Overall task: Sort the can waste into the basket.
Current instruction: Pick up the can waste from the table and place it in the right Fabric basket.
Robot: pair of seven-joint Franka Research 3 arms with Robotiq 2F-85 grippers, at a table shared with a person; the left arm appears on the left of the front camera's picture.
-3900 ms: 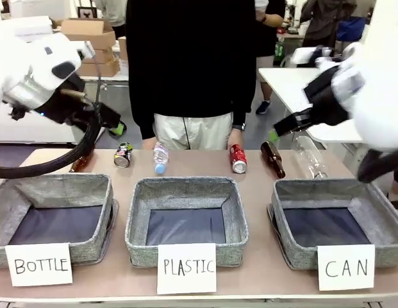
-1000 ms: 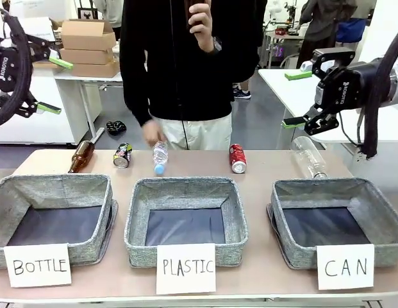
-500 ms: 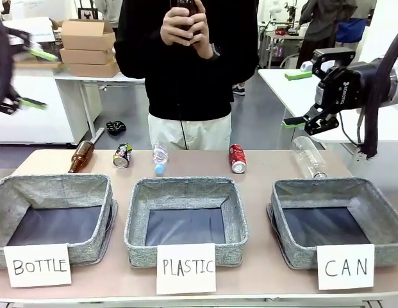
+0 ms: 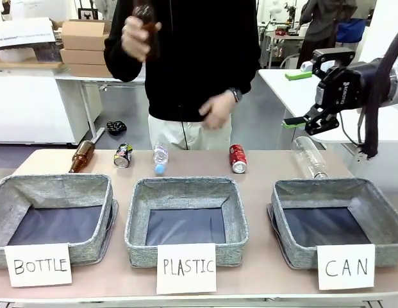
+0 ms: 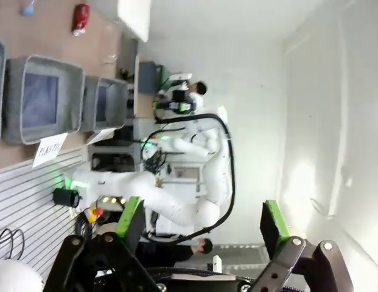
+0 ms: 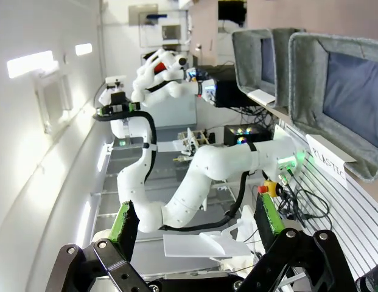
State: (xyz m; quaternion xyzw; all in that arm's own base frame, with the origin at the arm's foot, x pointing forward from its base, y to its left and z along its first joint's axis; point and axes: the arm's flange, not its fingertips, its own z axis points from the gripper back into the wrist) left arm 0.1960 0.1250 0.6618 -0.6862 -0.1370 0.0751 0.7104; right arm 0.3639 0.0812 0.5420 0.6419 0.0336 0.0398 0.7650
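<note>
- Room: a lab space with white benches and stacked cardboard boxes behind the far left of the table.
- Surface: a tan table, matte, with three grey baskets along the near edge and the waste in a row along the far edge.
- A person in a black top stood at the far side. One hand was raised around a dark blurred object and the other hand was low, above the table.
- The CAN basket sat near-right. It was grey woven fabric with a dark floor, nothing in it, and a white handwritten card against its front.
- The PLASTIC basket was at centre and the BOTTLE basket at left. Both had the same build.
- The right gripper was raised above the far right of the table, fingers spread wide with nothing between them.
- The left gripper was also spread wide and empty.
- A clear plastic bottle lay just behind the CAN basket. A brown glass bottle lay far left and a small plastic bottle near centre.
- The red can had white lettering and a silver end facing the camera. It lay on its side, right of centre, outside the baskets.
- The black can had yellow-green print. It lay on its side between the brown bottle and the small bottle.
</note>
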